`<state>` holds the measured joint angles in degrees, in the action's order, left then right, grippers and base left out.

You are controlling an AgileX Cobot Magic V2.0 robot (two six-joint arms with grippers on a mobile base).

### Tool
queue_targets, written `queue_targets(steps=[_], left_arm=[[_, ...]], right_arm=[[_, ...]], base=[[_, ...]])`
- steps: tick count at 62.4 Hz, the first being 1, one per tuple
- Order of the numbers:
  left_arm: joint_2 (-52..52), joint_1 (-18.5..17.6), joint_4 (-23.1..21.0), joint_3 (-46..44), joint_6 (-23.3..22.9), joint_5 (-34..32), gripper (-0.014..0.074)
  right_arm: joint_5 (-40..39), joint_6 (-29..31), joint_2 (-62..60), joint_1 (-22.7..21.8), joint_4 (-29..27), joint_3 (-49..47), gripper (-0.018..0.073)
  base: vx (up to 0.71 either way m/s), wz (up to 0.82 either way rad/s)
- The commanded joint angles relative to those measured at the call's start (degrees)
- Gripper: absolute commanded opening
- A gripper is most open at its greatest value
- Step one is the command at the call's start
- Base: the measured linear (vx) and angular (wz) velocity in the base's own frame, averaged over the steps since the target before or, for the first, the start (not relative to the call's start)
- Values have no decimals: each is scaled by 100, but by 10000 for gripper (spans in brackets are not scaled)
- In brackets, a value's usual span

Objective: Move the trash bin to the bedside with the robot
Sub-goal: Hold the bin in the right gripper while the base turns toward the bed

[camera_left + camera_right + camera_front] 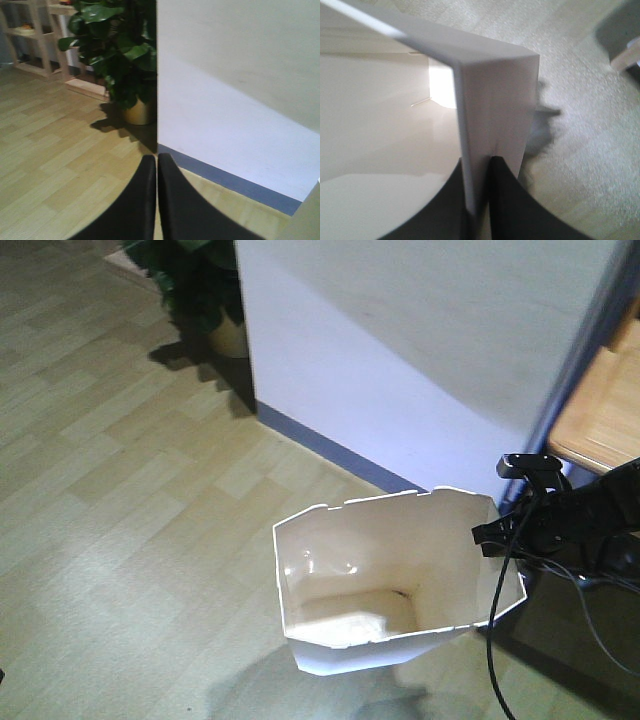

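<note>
At the bin's right rim: clamped and ready to haul.

Right gripper (477, 200) shut tight on the wall of the white trash bin (380, 585), one finger inside, one outside, as seen from the right wrist. Bin held tilted above the wooden floor (110, 490), just beside the white wall (420, 350), with a wooden furniture edge (600, 410) at far right; no bed in any view. Left gripper (157, 200) closed on nothing, pointing at a potted plant (120, 55). Best done slowly: keep the pinch deep on the rim, carry level so the bin hangs rather than swings, watch the dangling black cables (500, 640), steer clear of wall and furniture.
</note>
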<state>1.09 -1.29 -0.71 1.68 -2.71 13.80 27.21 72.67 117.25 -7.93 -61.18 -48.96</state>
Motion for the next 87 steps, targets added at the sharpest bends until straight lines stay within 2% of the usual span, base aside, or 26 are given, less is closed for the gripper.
queue_targets(steps=[1,58,87], left_arm=[[56,-33,-17,165,-50,-381,-6],[56,-33,-17,165,-50,-381,-6],[56,-33,-17,165,-50,-381,-6]], right_arm=[[810,-98,-380,-14,-495,-129,-6],[810,-98,-380,-19,-495,-129,-6],[810,-98,-380,-19,-495,-129,-6]], base=[[11,48],[17,68],[29,33]])
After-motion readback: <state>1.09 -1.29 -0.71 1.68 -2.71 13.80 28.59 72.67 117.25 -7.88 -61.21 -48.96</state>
